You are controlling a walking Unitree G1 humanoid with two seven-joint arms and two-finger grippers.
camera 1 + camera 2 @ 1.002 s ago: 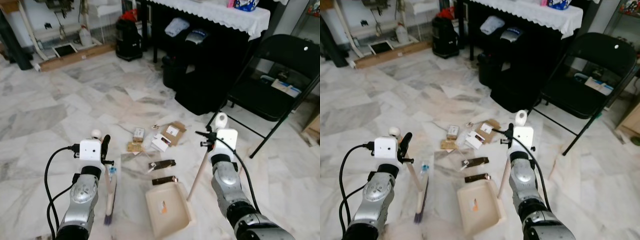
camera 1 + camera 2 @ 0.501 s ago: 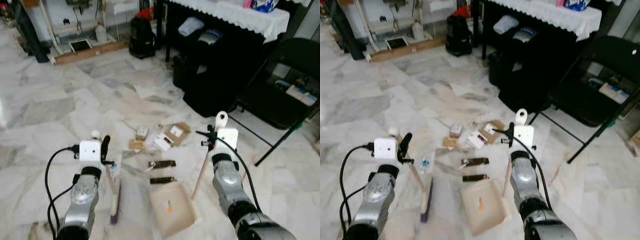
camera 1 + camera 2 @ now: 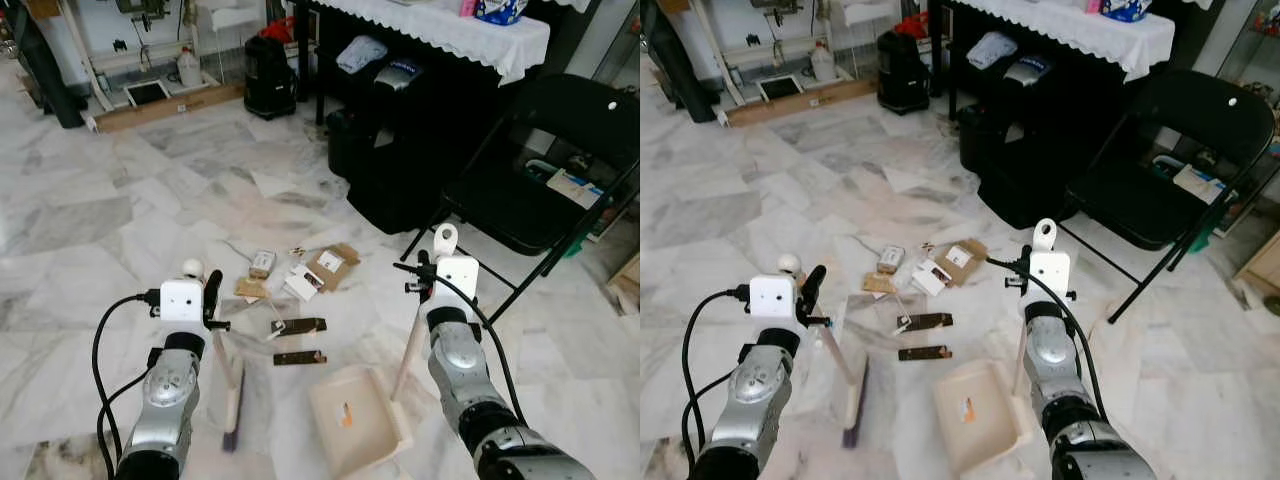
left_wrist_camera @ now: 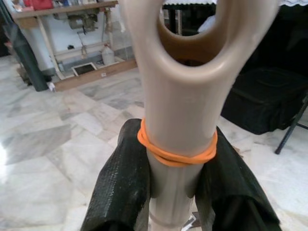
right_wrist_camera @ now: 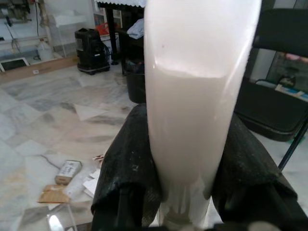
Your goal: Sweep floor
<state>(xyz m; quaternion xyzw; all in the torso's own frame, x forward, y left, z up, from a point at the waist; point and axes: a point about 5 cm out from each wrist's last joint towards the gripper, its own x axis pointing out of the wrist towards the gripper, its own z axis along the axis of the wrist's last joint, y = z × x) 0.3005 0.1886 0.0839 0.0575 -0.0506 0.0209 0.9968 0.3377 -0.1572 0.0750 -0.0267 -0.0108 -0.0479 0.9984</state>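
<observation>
Litter (image 3: 300, 285) is lying scattered on the marble floor (image 3: 120, 200), just beyond the tools. Risk: a fast stroke is likely flinging scraps under the folding chair (image 3: 560, 150). Dustpan (image 3: 358, 418) is empty; right claw (image 5: 187, 159) is clamping its handle. Left claw (image 4: 178, 178) is gripping the broom (image 3: 228, 385), bristles on floor.

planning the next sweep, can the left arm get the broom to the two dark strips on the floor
Probably yes. The left tool is shut on the broom, whose head rests on bare marble beside the two dark strips; nothing lies between them, and the dustpan sits to the right of the broom head.
</observation>
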